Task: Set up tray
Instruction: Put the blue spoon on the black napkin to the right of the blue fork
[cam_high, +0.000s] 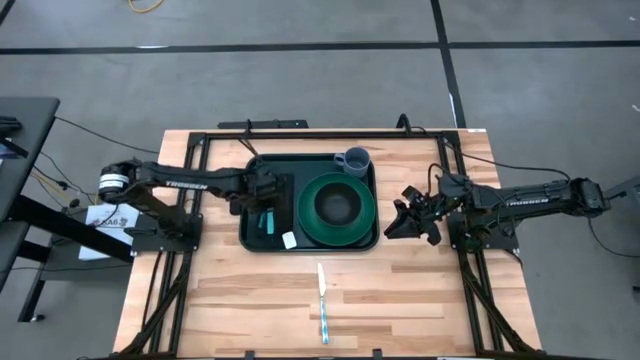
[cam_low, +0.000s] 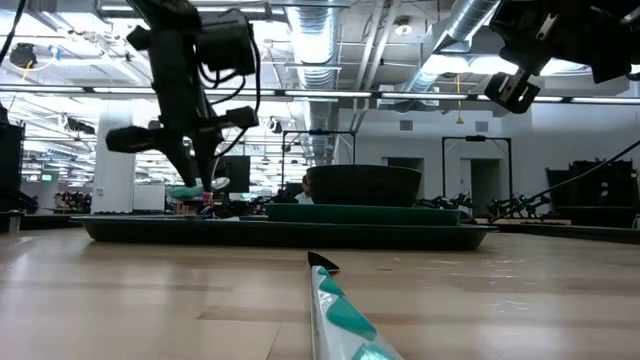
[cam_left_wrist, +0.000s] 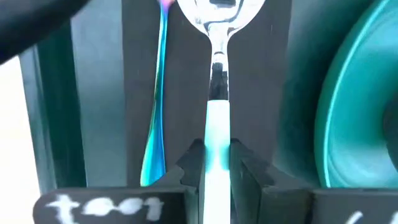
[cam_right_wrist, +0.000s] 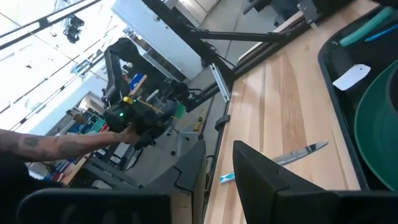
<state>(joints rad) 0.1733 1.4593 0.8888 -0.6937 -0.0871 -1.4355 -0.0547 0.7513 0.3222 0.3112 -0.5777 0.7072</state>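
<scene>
Left gripper (cam_left_wrist: 217, 163) clamps the teal handle of a spoon (cam_left_wrist: 216, 68) over a black napkin (cam_left_wrist: 261, 81). A second utensil (cam_left_wrist: 155, 124) lies beside the spoon; green plate (cam_left_wrist: 354, 118) adjoins the napkin.

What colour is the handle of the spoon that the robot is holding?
Teal, with a silver bowl; the spoon shows best in the left wrist view, clamped in the left hand.

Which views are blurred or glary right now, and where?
Low view: the knife nearest the lens is out of focus, and ceiling lights glare behind the arms. Left wrist view: the spoon held in the left gripper is soft with bright glare on its bowl. High view: evenly lit, the tray clear.
</scene>
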